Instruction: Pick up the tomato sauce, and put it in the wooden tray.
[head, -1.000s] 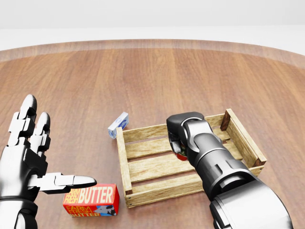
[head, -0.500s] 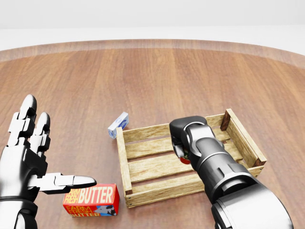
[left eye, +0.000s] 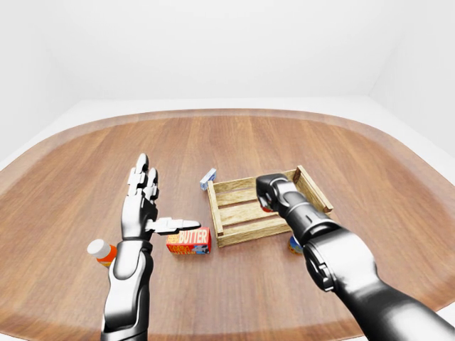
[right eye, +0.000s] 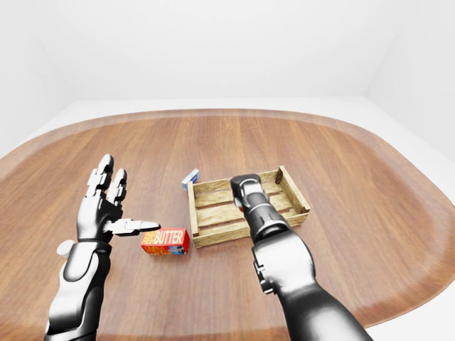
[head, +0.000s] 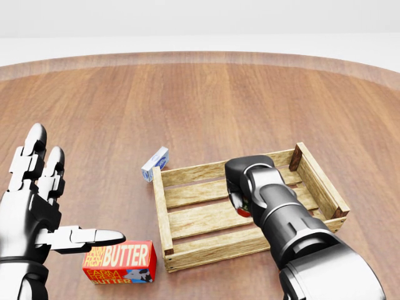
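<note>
— Where's the sauce (head: pixel 240 204)?
— My right hand (head: pixel 245 187) is gripping it over the tray (head: pixel 164 215); left hand (head: pixel 34 209) is hanging spread.
— Handling?
— Probably a small, stiff, slippery can; I'm clasping its sides.

You see one wooden tray (head: pixel 315 181), one butter box (head: pixel 120 262) and one small blue-and-white carton (head: pixel 155 164). One white-capped orange bottle (left eye: pixel 102 251) stands at left. Two robot hands appear: left hand (head: pixel 34 206), right hand (head: pixel 247 181).
</note>
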You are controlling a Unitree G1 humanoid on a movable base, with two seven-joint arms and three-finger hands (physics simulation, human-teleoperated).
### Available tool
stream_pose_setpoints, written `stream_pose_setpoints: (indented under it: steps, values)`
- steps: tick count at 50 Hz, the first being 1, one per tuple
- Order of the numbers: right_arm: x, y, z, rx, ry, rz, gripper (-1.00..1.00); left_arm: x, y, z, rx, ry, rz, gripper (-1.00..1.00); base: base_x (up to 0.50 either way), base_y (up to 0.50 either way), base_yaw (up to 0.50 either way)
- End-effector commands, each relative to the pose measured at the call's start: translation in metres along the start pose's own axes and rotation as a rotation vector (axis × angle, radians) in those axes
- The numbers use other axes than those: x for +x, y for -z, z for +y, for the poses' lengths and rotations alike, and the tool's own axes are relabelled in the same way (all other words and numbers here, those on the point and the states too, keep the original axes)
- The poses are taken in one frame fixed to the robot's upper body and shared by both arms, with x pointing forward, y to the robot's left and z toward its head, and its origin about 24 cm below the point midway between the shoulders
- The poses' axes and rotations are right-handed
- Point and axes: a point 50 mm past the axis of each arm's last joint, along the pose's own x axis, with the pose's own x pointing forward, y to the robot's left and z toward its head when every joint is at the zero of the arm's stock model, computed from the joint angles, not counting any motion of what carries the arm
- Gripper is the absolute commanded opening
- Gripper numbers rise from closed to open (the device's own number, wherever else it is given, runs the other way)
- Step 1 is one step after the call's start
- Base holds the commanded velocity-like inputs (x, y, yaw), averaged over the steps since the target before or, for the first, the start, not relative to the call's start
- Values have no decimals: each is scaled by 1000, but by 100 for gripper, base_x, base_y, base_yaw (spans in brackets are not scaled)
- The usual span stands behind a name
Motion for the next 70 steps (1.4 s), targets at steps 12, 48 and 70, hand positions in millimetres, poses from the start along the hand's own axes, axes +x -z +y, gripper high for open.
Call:
stream_pose_setpoints:
  steps: [12, 48, 70]
  values:
    - [-1, -1, -9, 56, 76, -13, 100, 0, -1, 1, 0, -4, -4, 100, 0, 0, 0]
    - [-5, 5, -31, 57, 109, -4, 100, 1, -1, 2, -1, -8, -6, 100, 0, 0, 0]
    - [-35, 21, -118, 193, 319, -30, 100, 0, -5, 1, 4, -6, -20, 100, 0, 0, 0]
